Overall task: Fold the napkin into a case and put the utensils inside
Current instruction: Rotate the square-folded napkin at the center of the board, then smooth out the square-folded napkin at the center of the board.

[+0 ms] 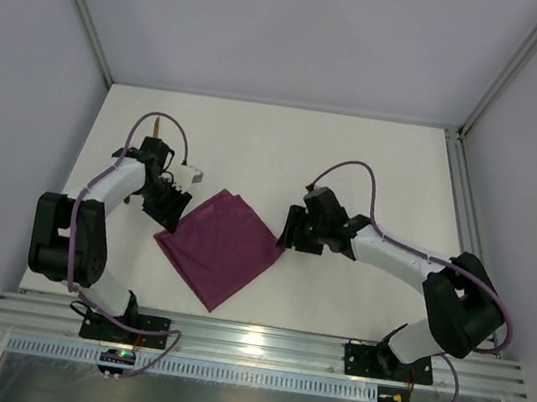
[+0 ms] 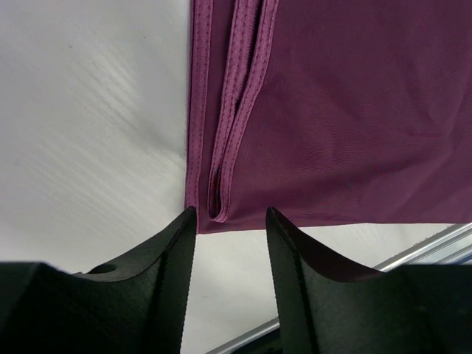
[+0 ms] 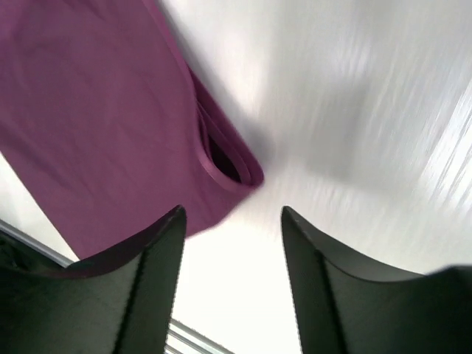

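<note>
The magenta-purple napkin (image 1: pixel 220 248) lies folded in layers on the white table, turned like a diamond. My left gripper (image 1: pixel 169 215) is open and empty at its left corner. In the left wrist view (image 2: pixel 231 215) the jaws stand just short of the napkin (image 2: pixel 332 110), whose hemmed edges are stacked. My right gripper (image 1: pixel 287 238) is open and empty at the right corner. In the right wrist view (image 3: pixel 232 214) the napkin's (image 3: pixel 96 125) looped corner lies just ahead of the jaws. A thin gold tip (image 1: pixel 156 125) shows behind the left arm. Otherwise the utensils are out of view.
A metal rail (image 1: pixel 257 342) runs along the near edge of the table, and it also shows in the left wrist view (image 2: pixel 442 240). Enclosure walls and frame posts (image 1: pixel 79 11) bound the table on the left, back and right.
</note>
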Robot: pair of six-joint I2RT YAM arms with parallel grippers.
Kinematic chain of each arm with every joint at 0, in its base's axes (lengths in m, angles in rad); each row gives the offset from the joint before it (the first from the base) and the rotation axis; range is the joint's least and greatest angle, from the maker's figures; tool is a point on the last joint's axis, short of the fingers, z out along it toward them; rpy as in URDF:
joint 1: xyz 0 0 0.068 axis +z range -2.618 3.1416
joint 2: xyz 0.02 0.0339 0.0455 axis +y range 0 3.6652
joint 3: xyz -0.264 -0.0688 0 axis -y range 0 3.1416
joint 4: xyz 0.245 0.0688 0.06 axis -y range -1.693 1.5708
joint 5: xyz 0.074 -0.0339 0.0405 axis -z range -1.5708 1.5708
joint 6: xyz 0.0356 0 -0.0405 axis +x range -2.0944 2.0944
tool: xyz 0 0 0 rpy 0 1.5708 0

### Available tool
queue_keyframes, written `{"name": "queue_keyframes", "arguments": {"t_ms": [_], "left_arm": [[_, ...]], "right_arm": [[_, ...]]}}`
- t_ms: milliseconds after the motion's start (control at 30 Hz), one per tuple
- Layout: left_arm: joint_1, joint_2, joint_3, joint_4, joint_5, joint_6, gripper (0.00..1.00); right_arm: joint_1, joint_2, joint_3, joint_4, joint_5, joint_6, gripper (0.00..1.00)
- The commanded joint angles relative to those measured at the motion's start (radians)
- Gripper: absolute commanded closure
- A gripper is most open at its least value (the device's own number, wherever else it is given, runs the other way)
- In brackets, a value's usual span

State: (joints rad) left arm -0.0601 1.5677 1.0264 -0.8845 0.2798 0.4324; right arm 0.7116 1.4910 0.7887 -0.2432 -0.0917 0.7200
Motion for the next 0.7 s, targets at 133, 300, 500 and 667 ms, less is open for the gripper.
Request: {"name": "queue_keyframes", "arguments": {"t_ms": [133, 300, 500, 667], "left_arm": [[-0.003, 0.006, -0.051, -0.007, -0.02, 0.042, 0.61], [-0.003, 0.008, -0.06, 0.009, -0.014, 0.037, 0.66], [-0.003, 0.046, -0.072, 0.025, -0.036, 0.032, 0.67], [-0.003, 0.068, -0.08, 0.054, -0.071, 0.025, 0.69]], "right_arm": [[-0.04, 0.291, 0.501, -0.108, -0.065, -0.387, 0.61], [-0.038, 0.55, 0.76, -0.105, -0.135, -0.45, 0.63], [-0.028, 0.725, 0.909, -0.116, -0.21, -0.444, 0.61], [-0.018, 0.755, 0.896, -0.067, -0.241, -0.427, 0.61]]}}
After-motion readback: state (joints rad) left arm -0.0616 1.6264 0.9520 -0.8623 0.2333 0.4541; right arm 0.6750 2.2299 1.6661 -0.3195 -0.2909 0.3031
